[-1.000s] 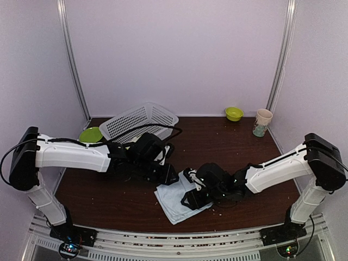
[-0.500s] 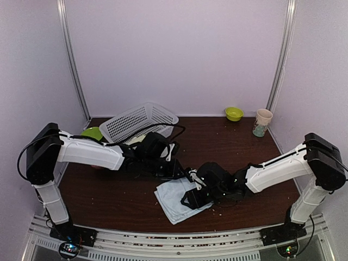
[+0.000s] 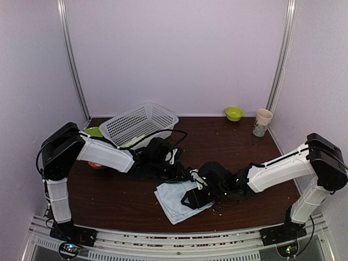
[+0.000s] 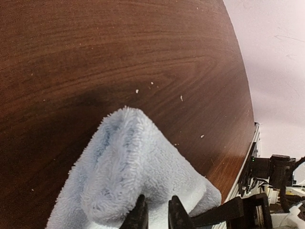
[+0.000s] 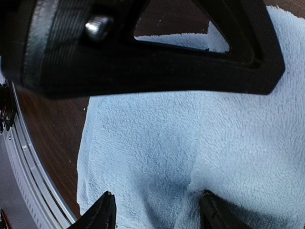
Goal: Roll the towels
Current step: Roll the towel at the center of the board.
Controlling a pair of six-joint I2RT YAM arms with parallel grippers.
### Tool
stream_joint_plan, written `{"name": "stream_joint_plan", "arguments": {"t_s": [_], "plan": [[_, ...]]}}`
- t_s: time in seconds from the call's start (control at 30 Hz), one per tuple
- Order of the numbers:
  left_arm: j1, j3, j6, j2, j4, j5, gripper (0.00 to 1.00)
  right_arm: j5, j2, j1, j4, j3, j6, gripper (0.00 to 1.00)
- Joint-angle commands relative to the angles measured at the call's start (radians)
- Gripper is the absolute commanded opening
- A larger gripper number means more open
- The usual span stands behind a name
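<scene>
L hand point(image 4: 157, 213) is closing on a raised fold of the pale blue towel point(image 3: 173, 202), fingertips nearly together but the terry not yet pinched btwn them, and the cloth stands up in a soft peak above the dark wood surface point(image 3: 239, 147). R hand point(image 5: 157, 214) has its fingers point(image 5: 102, 212) well apart, tips pressed down onto the same towel w/ a shallow crease running btwn them; it grips nothing. From above, the towel lies near the front-centre of the surface, partly folded over on itself, w/ the L hand at its far edge and the R hand on its right part. A black frame point(image 5: 143, 67) crosses the top of the R wrist view (can't tell which arm it belongs to). At back-left sits a white mesh basket point(image 3: 142, 120) w/ a green dish point(image 3: 92, 132) just beside it. At back-right a small green bowl point(image 3: 234, 113) and a printed cup point(image 3: 262, 122) stand near each other. Pale crumbs point(image 4: 137, 90) dot the wood round the towel.
</scene>
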Motion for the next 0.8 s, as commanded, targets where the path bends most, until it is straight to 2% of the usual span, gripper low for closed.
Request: {"name": "stream_joint_plan", "arguments": {"t_s": [0.0,0.3,0.33,0.47,0.53,0.63,0.77], "plan": [[0.026,-0.021,-0.032,0.029,0.07,0.032,0.14,0.001,-0.058,-0.008,-0.084,-0.009,-0.005,0.63],[0.043,-0.065,-0.038,0.04,0.047,0.013,0.08,0.081,-0.231,-0.015,-0.26,0.028,-0.031,0.63],[0.043,-0.069,-0.038,0.038,0.047,0.012,0.08,0.1,-0.23,-0.015,-0.27,0.029,-0.029,0.61],[0.042,-0.081,-0.034,0.028,0.038,0.007,0.06,0.097,-0.167,-0.013,-0.314,0.054,-0.029,0.35],[0.042,-0.082,-0.022,0.024,0.021,0.002,0.05,0.084,-0.136,-0.001,-0.308,0.048,-0.028,0.26],[0.041,-0.085,-0.012,0.024,0.001,-0.006,0.04,0.08,-0.087,0.017,-0.315,0.042,-0.012,0.2],[0.041,-0.084,-0.005,0.036,-0.018,-0.017,0.04,0.096,-0.011,0.024,-0.354,0.043,0.02,0.18]]}}
